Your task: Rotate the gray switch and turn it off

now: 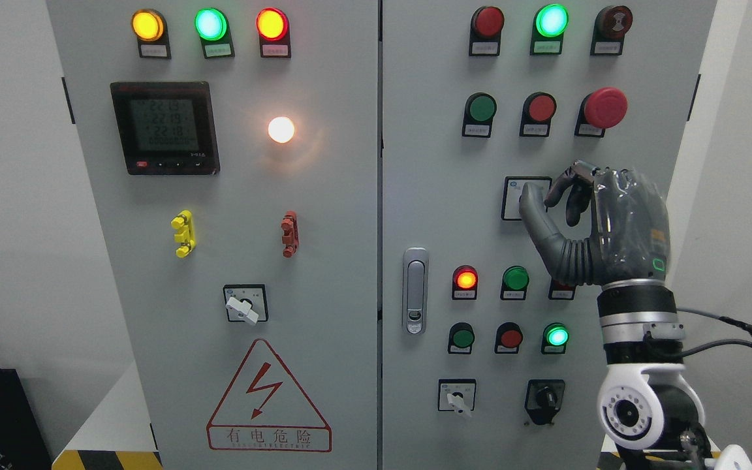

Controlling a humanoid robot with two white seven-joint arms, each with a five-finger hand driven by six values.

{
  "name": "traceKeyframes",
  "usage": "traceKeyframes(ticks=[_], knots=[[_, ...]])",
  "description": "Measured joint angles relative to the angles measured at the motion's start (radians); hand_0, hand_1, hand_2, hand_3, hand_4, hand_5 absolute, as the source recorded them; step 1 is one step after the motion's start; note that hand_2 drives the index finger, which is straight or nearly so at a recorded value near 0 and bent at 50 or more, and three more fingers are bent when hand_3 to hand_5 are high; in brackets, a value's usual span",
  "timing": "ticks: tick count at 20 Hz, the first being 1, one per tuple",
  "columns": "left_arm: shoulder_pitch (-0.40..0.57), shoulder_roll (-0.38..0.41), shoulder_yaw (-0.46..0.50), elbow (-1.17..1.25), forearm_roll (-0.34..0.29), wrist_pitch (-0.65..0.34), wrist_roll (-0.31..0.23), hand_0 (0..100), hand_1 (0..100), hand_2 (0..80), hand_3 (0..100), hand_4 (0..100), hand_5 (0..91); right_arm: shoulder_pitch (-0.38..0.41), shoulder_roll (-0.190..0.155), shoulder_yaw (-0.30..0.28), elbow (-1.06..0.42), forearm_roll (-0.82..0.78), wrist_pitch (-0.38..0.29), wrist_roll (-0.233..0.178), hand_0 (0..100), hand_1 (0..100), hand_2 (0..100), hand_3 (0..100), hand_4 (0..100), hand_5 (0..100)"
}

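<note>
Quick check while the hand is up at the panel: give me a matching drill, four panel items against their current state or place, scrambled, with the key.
Items:
1. right hand
2. red mushroom button
3. door latch
4. warning triangle

States or places:
A. bottom of the left door
B. upper right of the right door
C. fingers curled at a switch plate on the right door
D. left edge of the right door, mid height

Pairs: 1-C, 2-B, 3-D, 4-A

Warning triangle sign (268, 396) on left cabinet door: lightning bolt, red characters "有电危险", smaller line beneath unreadable. Meter display (164, 126) shows digit rows, probably "22.19" and "22.8", blurry. Small indicator labels illegible.
</note>
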Motion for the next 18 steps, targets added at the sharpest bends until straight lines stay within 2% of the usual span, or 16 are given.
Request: traceKeyframes(ticks=[1,2,3,5,6,9,11,18], knots=[[0.0,0.0,0.0,0.0,0.0,0.0,0.0,12,39,0.0,0,0,0.0,0.012,0.0,-0.005,-0.011,0.002,-0.024,-0.004,52,41,43,62,47,48],[0.0,0.0,0.0,0.0,0.0,0.0,-0.001,12,39,0.0,0,0,0.0,0.026,0.0,-0.01,-0.023,0.003,-0.045,-0.006,54,38,37,50,34,31],[0.0,0.0,0.0,0.0,0.0,0.0,-0.001,12,39,0.0,0,0,0.0,0.038,0.0,-0.015,-0.036,0.005,-0.065,-0.007,53,36,32,39,24,19],[0.0,0.0,0.0,0.0,0.0,0.0,-0.001,12,39,0.0,0,0,0.0,0.061,-0.001,-0.025,-0.057,0.006,-0.11,-0.01,47,35,23,26,9,4],[0.0,0.0,0.0,0.0,0.0,0.0,-0.001,12,39,0.0,0,0,0.0,0.072,-0.001,-0.03,-0.068,0.007,-0.129,-0.011,44,36,19,19,2,0],[0.0,0.0,0.0,0.0,0.0,0.0,-0.002,12,39,0.0,0,0,0.0,0.108,-0.001,-0.046,-0.096,0.01,-0.186,-0.011,41,35,11,7,0,0],[0.0,0.0,0.0,0.0,0.0,0.0,-0.003,12,39,0.0,0,0,0.0,0.132,-0.001,-0.059,-0.112,0.011,-0.217,-0.011,40,35,8,5,0,0],[0.0,0.0,0.0,0.0,0.0,0.0,-0.003,12,39,0.0,0,0,0.0,0.187,-0.006,-0.1,-0.149,0.014,-0.279,-0.011,37,35,7,4,0,0]])
